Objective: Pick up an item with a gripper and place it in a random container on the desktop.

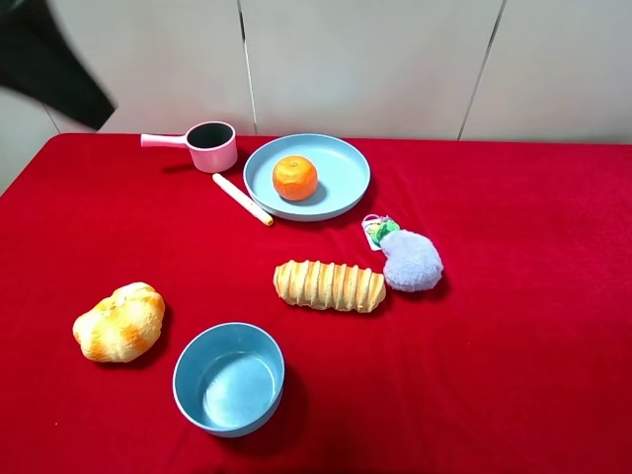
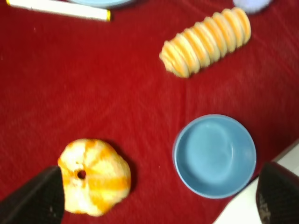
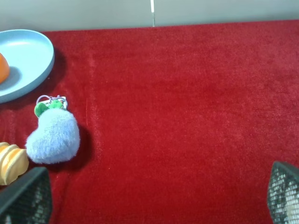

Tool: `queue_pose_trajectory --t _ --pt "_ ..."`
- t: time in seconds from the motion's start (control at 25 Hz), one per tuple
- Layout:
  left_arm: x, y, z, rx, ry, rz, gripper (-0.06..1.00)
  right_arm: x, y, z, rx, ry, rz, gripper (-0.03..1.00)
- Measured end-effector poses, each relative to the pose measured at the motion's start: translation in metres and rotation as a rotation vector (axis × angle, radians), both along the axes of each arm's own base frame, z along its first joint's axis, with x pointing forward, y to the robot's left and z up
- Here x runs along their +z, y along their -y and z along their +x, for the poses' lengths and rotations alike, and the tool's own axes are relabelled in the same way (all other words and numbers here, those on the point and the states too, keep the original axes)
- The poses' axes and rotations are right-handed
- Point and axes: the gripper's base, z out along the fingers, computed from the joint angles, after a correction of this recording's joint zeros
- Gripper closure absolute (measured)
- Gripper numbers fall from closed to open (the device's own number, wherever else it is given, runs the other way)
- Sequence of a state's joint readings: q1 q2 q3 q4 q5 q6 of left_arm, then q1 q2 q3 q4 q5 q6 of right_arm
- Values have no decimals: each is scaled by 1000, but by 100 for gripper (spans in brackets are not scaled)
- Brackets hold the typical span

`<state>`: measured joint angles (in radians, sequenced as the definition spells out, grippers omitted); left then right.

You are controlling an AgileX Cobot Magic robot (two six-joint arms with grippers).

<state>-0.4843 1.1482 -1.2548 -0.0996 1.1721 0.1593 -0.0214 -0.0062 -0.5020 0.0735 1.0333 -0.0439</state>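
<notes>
The orange mandarin [image 1: 295,178] lies in the wide light blue plate [image 1: 341,163] at the back middle of the red desktop [image 1: 513,326]. The right wrist view shows the plate's rim [image 3: 39,65] and a sliver of the mandarin [image 3: 3,67]. My left gripper [image 2: 156,198] is open and empty, high above the bread roll [image 2: 95,176] and the blue bowl [image 2: 215,156]. My right gripper [image 3: 154,198] is open and empty above bare cloth to the right of the plate. Only my left gripper shows in the exterior high view.
A pink saucepan [image 1: 211,146] and a white marker [image 1: 242,198] lie left of the plate. A ridged bread loaf [image 1: 329,285] and a lilac plush keyring [image 1: 410,260] lie mid-table. A bread roll [image 1: 120,322] and blue bowl [image 1: 229,378] sit front left. A dark shape [image 1: 49,59] hangs at the back left.
</notes>
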Motion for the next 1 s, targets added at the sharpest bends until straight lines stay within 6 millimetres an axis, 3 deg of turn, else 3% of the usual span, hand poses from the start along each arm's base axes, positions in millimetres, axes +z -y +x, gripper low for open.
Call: queue_pose_trajectory --t 0.28,0.52,0.8,1.0 --pt "-19 -24 -46 17 -1 -10 13 0 0 0 0 0 0 28" --pt "-23 -43 -83 -39 88 -26 -3 0 0 0 0 0 0 28" --pt "-23 -60 -114 -57 193 -62 -5 0 0 0 0 0 0 28" --pt "-39 -70 -129 -23 208 -58 -5 0 0 0 0 0 0 28"
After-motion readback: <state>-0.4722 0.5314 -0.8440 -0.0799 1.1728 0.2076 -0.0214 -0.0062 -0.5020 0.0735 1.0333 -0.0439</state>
